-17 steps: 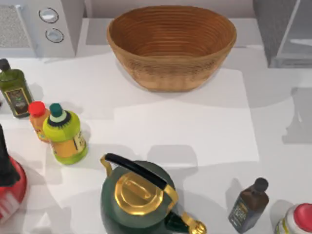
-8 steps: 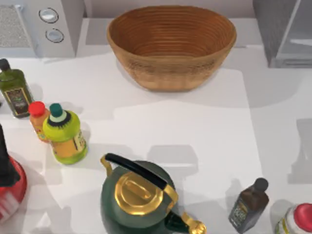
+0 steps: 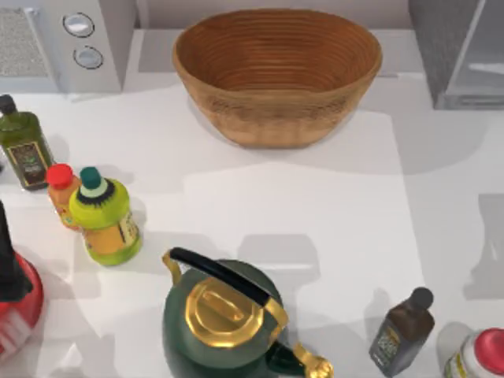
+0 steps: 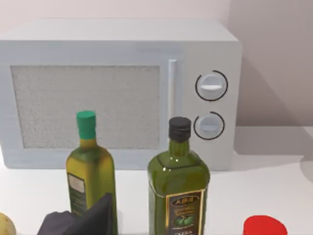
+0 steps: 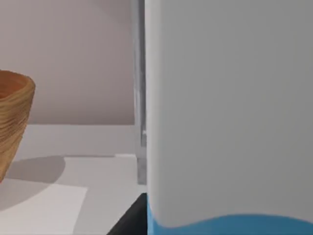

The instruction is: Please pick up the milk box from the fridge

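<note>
The white table (image 3: 315, 205) carries the same things in the same places as a second ago; only a soft grey shadow (image 3: 490, 244) along its right edge has moved, sliding from near the fridge (image 3: 457, 47) toward the near side. That reads as the right arm travelling overhead, away from the fridge at the far right corner.

In the right wrist view the milk box (image 5: 230, 122) stands very close to the camera, a broad white face with light blue at its foot. It is just beside a grey upright edge (image 5: 140, 98), probably the fridge's. A dark sliver (image 5: 131, 223) at the carton's foot may be part of the right gripper; whether that gripper is closed on the carton cannot be told. So the pick looks under way, not proven done.

The microwave (image 3: 71, 43) sits far left and the basket (image 3: 277, 75) far centre. The green kettle (image 3: 224, 319) stands near.

The left arm looks parked at the left, its camera facing the microwave and two oil bottles (image 4: 178, 196). A dark wedge (image 4: 78, 220) there may be its gripper, state unknowable.

The nearer bottle's gold-framed label shows olives; its lettering is too small to read, as is the brown bottle's (image 3: 402, 331).
</note>
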Robot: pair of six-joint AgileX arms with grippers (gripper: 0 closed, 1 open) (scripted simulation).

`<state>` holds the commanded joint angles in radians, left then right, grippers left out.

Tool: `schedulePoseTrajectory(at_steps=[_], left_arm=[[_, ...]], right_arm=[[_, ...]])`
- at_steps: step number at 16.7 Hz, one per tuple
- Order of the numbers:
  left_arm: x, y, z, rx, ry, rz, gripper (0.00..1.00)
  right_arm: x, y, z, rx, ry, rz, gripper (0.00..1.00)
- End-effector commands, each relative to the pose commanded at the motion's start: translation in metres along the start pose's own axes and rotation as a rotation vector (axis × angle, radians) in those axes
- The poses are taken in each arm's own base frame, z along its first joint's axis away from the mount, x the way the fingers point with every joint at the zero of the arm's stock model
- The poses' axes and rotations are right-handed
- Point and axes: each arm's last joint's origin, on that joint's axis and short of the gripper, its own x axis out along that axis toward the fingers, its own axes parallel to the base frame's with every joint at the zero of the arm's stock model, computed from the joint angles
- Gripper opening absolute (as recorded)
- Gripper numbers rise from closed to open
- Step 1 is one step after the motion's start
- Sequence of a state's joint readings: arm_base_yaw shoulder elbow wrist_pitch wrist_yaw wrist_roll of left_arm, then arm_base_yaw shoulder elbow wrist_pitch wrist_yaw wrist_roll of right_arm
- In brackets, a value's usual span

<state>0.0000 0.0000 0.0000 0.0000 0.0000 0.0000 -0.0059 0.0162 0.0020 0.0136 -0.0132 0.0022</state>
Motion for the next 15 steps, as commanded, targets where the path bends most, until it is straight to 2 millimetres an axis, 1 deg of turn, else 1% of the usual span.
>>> schedulePoseTrajectory(at_steps=[4, 8, 11, 15], left_arm=[[0.000, 0.000, 0.000, 0.000, 0.000, 0.000, 1.00], [0.000, 0.000, 0.000, 0.000, 0.000, 0.000, 1.00], [0.000, 0.000, 0.000, 0.000, 0.000, 0.000, 1.00], [0.000, 0.000, 0.000, 0.000, 0.000, 0.000, 1.00]], right_arm=[[0.009, 0.000, 0.003, 0.002, -0.002, 0.097, 0.00], [0.027, 0.000, 0.004, 0.001, -0.004, 0.253, 0.00], [0.043, -0.001, -0.001, 0.000, -0.004, 0.375, 0.00], [0.059, -0.004, -0.013, -0.001, -0.005, 0.533, 0.00]])
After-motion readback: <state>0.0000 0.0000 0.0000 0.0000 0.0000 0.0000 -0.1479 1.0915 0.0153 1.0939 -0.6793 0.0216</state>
